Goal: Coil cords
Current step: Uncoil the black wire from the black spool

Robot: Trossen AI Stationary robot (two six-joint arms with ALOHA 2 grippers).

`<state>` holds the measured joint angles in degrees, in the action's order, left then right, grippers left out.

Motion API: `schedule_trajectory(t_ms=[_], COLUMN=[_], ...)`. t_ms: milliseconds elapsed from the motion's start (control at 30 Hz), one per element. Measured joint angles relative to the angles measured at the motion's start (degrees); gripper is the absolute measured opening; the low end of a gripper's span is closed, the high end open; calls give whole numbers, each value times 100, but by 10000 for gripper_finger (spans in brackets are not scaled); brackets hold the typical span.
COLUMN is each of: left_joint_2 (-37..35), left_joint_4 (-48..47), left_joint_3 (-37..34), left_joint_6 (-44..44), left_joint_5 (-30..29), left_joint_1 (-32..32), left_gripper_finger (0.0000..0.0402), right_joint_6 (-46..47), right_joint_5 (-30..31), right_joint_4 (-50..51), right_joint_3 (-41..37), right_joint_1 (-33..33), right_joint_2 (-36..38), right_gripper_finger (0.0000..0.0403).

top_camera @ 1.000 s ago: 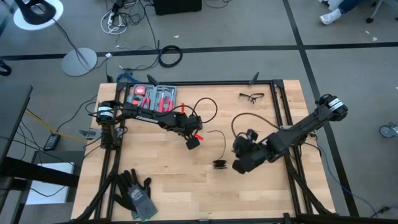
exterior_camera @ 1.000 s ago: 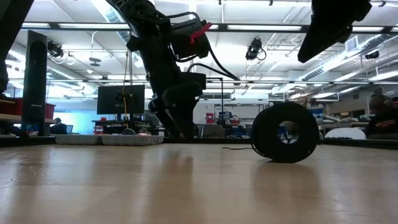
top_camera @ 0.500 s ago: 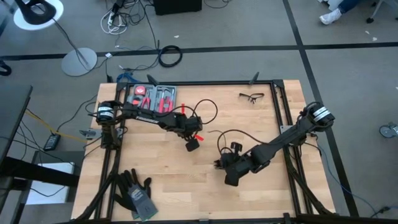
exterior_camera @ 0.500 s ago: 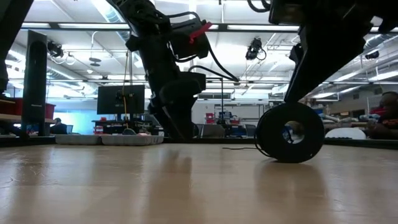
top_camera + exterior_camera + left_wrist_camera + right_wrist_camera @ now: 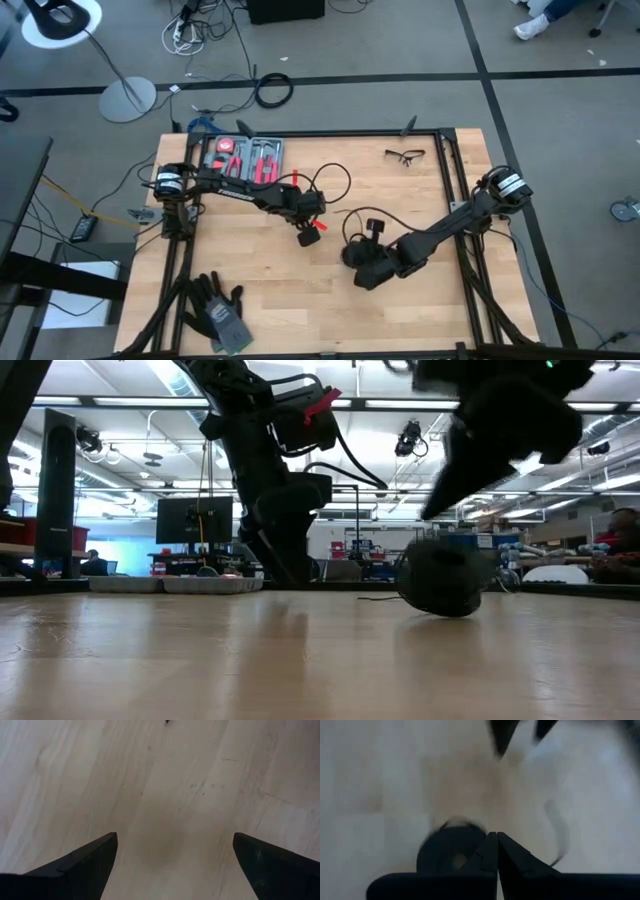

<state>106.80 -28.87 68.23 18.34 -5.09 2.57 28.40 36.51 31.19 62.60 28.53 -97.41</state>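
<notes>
The thin black cord (image 5: 348, 222) ends in a round black puck (image 5: 451, 851), which rests on the wood in the middle of the table (image 5: 300, 300). In the low view the puck (image 5: 440, 577) is a dark blurred lump. My right gripper (image 5: 497, 836) has come down from the table's right side and stands shut right beside the puck; in the high view this gripper (image 5: 352, 258) covers it. A slack stretch of cord (image 5: 559, 837) curves away past the fingers. My left gripper (image 5: 175, 855) hangs open over bare wood, left of the puck (image 5: 308, 232). My right gripper slants down from the table's right side, and the outer side of one shut finger (image 5: 487, 851) lies at the puck's rim (image 5: 476, 845). The puck stays on the table. Whether any cord is caught between the fingers, I cannot tell.
A tray of red-handled tools (image 5: 245, 155) sits at the far left and a pair of glasses (image 5: 404, 155) at the far right. Gloves (image 5: 220, 310) lie at the near left corner. Black frame rails (image 5: 455, 170) run along the table's sides.
My right gripper has come down and gone toward the table's left, rolling as it went, until it reached the puck. The puck stood on its edge with its open face toward the low camera; it now shows as a solid dark shape, shifted a little.
</notes>
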Motion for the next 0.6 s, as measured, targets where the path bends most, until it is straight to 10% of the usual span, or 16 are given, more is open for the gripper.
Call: schedule_trajectory(t_ms=[267,600], left_joint_2=[0,0], left_joint_4=[23,212], left_joint_3=[0,0], left_joint_6=[-3,-155], left_joint_5=[-17,-23], left_joint_1=[0,-1], left_gripper_finger=[400,400], right_joint_6=[-1146,281], right_joint_5=[433,196], right_joint_4=[-299,-234], right_joint_3=[-264,-276], right_joint_1=[23,200], right_joint_2=[-9,167], right_gripper_finger=[1,11])
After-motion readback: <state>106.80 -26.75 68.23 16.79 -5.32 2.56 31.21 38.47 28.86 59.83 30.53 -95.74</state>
